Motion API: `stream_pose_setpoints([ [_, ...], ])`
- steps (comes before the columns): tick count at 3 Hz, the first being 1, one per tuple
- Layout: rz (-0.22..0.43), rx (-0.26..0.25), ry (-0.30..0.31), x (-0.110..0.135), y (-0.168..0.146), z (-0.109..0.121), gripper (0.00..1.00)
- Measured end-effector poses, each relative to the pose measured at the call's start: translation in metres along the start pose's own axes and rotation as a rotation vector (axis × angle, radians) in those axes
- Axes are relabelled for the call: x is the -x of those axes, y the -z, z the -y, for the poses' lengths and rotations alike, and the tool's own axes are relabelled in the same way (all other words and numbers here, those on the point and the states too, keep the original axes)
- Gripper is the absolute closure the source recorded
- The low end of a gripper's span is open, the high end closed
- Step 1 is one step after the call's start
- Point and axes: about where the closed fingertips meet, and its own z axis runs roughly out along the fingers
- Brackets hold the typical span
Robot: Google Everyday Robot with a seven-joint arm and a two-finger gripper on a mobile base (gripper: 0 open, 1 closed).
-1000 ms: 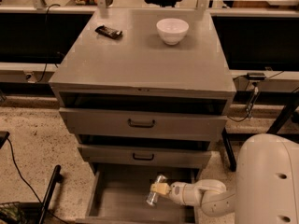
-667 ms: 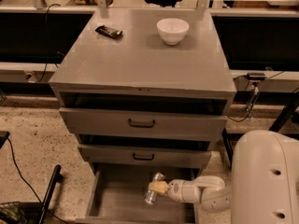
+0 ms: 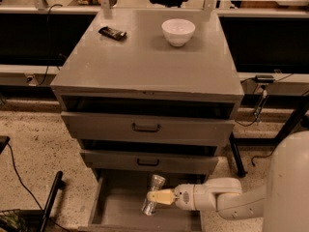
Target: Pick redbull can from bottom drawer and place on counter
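Silver redbull can (image 3: 156,182) tilts above the open bottom drawer (image 3: 116,208), clasped in the jaws of the gripper (image 3: 153,197). On the counter (image 3: 145,64) sit a white bowl (image 3: 178,31) and a dark snack bar (image 3: 112,33).

The table (image 3: 145,69) holds a bowl (image 3: 178,31) (just right of centre) and a snack bar (image 3: 112,33), far-left corner; the pincer (image 3: 152,197) clasps the can (image 3: 156,181) below its front edge.

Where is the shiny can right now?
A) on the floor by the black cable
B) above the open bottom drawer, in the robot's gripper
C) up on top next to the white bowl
B: the can is tilted above the open bottom drawer, with the gripper closed on its middle. The counter holds only the bowl and a snack bar.
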Motion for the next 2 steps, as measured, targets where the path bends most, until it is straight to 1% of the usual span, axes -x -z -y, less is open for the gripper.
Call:
stream_pose_setpoints([
  [1, 0.024, -0.069, 0.105, -0.002, 0.021, 0.071, 1.00],
  [2, 0.043, -0.070, 0.182, -0.002, 0.040, 0.135, 1.00],
])
